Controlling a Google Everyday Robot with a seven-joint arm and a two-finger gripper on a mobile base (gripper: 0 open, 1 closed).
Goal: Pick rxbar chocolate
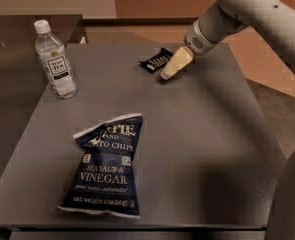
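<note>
The rxbar chocolate [156, 60] is a small flat black bar with white lettering. It lies near the far edge of the grey table [207, 134], right of centre. My gripper [167, 74] comes down from the upper right on a white arm. Its cream-coloured tip sits just to the right of the bar's near end, close to the table top and right beside the bar.
A large dark-blue chip bag [107, 166] reading "Sea Salt & Vinegar" lies at the front centre-left. A clear water bottle [55, 61] with a white cap stands upright at the far left. The table's right edge borders a lower floor area.
</note>
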